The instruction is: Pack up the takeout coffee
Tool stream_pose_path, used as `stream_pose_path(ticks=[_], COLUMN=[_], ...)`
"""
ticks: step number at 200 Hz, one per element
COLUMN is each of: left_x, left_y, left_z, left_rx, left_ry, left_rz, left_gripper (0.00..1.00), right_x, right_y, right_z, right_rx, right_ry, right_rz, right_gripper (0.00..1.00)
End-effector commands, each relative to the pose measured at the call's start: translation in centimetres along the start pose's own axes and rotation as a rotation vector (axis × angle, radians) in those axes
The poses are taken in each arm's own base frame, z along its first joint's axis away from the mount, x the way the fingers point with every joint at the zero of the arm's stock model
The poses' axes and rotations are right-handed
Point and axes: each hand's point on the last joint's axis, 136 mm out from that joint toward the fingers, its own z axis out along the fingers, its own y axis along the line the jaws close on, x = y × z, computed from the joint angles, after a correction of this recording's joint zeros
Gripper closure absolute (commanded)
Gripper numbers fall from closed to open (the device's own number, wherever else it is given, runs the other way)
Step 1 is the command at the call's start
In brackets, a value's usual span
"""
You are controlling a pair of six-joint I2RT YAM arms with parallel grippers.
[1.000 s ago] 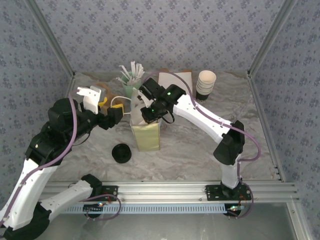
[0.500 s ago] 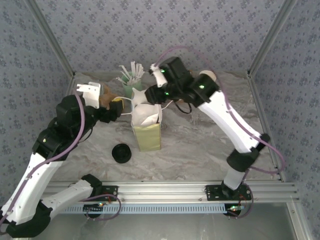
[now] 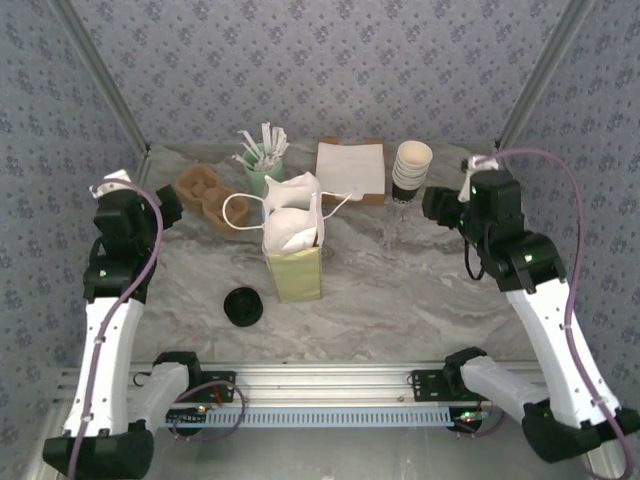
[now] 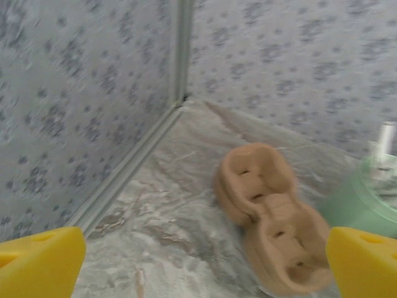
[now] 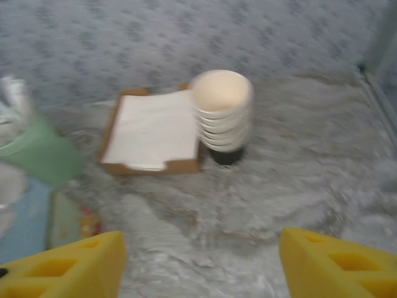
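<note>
Two claws, left claw point(image 4: 201, 261) and right claw point(image 5: 200, 264), hang released, empty. A black lid lies nearer the left claw, beside the paper bag point(image 3: 293, 270).

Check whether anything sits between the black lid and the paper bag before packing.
Nothing visible does. The black lid lies on bare table just left of the paper bag, apart from it. White paper shows at the bag's mouth; whether it is lining or filling cannot be told from above.
</note>
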Motion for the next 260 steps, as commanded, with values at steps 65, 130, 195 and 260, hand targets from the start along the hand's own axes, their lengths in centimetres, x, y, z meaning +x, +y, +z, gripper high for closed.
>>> stream_pose_path(ticks=[65,130,195,260], left_x=[10.9,15.4,17.9,18.4], left_y=[2.7,1.7,-1.7,-2.1], left_z=[7.2,10.6,14.3,15.3], left_rx=[-0.028,0.047,0.155,0.11], left_ry=[-0.091,-0.112,-0.055,-0.019], left_rz=[0.047,0.119,0.179,0.222], left_gripper=[0.01,0.01,0.01,0.01], right_x=[10.3,14.0,15.7,15.9], right_y=[-11.4,-12.8,-11.1,-10.0], right_z=[10.1,16.5,20.3,21.4], right_rx=[0.301,0.31,0.175,0.097], right_ry=[-0.146,-0.193,-0.206,-0.116], right_rz=[0.084,-0.054,-0.149,-0.176], right_gripper=[0.0,0.0,0.0,0.0])
